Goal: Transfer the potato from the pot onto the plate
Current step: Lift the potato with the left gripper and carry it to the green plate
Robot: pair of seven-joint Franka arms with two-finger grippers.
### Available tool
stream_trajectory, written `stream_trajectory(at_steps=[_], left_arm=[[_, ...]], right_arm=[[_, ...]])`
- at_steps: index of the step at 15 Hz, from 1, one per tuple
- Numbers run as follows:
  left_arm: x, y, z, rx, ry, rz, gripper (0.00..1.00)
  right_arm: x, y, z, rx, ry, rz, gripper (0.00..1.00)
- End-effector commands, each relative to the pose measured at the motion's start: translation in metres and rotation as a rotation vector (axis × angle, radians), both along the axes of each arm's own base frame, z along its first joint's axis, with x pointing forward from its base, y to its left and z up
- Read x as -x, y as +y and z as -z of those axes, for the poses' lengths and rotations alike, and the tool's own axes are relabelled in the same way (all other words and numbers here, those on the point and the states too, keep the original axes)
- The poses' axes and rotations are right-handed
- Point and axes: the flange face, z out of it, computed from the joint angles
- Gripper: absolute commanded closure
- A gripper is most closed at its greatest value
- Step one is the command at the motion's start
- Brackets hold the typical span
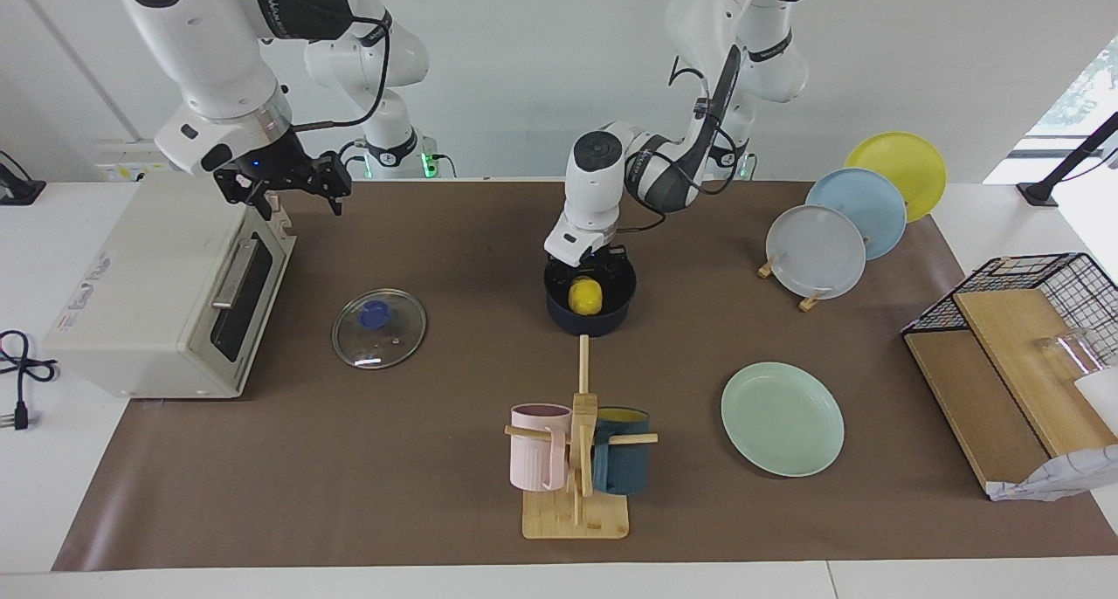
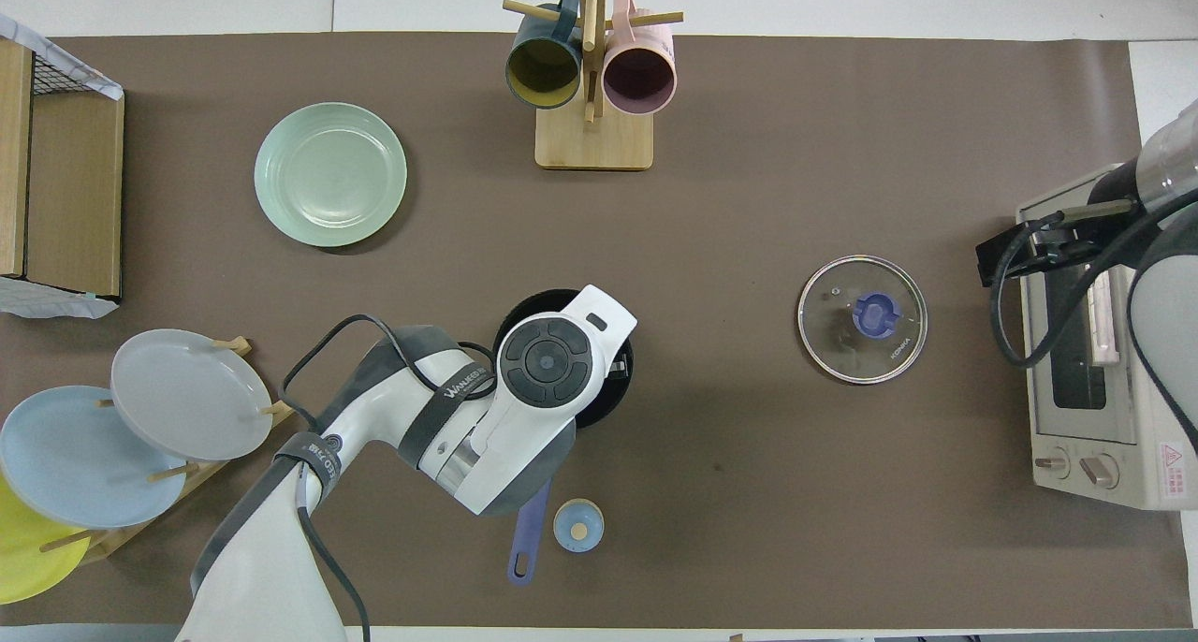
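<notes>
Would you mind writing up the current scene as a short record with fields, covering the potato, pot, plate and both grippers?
potato: small bright yellow toy potato, inside the pot
pot: dark navy-blue saucepan, uncovered, near the middle of the table
plate: pale mint-green round plate, bare, farther from the robots than the pot, toward the left arm's end
lid: glass lid with blue knob, flat on the table, toward the right arm's end
left gripper: lowered into the pot at the potato
right gripper: open, raised over the white toaster oven
</notes>
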Motion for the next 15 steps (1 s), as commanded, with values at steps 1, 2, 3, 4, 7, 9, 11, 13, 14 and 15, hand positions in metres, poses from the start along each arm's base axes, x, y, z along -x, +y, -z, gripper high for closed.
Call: stream_trajectory(at_steps=[1,2,3,4,7,9,11,13,14,15], left_arm=[[-0.006,0.008,-0.002,-0.008,-0.021,-0.008,1.0],[-0.008,0.009,-0.006,-0.005,-0.025,-0.011,1.0],[-0.008,0.01,-0.008,-0.009,-0.02,-0.013,1.0],[-0.01,0.01,-0.017,-0.01,-0.021,-0.014,1.0],[-0.024,0.027,-0.073,-0.017,-0.012,-0.038,1.0],[-0.028,0.037,-0.111,-0.012,-0.005,-0.048,1.0],[-0.049,0.059,-0.153,0.021,0.027,-0.088,1.0],[-0.082,0.097,-0.207,0.087,0.067,-0.089,1.0],[-0.099,0.123,-0.227,0.11,0.082,-0.087,1.0],[-0.116,0.152,-0.238,0.12,0.097,-0.09,1.0]], right_arm=[[-0.005,-0.01,0.008,0.011,0.022,0.027,0.0],[-0.004,-0.017,0.01,0.009,0.028,0.041,0.0],[-0.003,-0.019,0.011,0.009,0.031,0.045,0.0],[-0.002,-0.019,0.01,0.01,0.031,0.047,0.0],[0.011,-0.02,0.011,0.01,0.036,0.05,0.0],[0.014,-0.025,0.015,0.01,0.034,0.056,0.0],[0.011,-0.025,0.013,0.011,0.019,0.054,0.0],[0.003,-0.022,0.011,0.008,-0.033,0.05,0.0],[0.001,-0.026,0.011,0.006,-0.041,0.056,0.0],[0.001,-0.029,0.011,0.006,-0.041,0.059,0.0]])
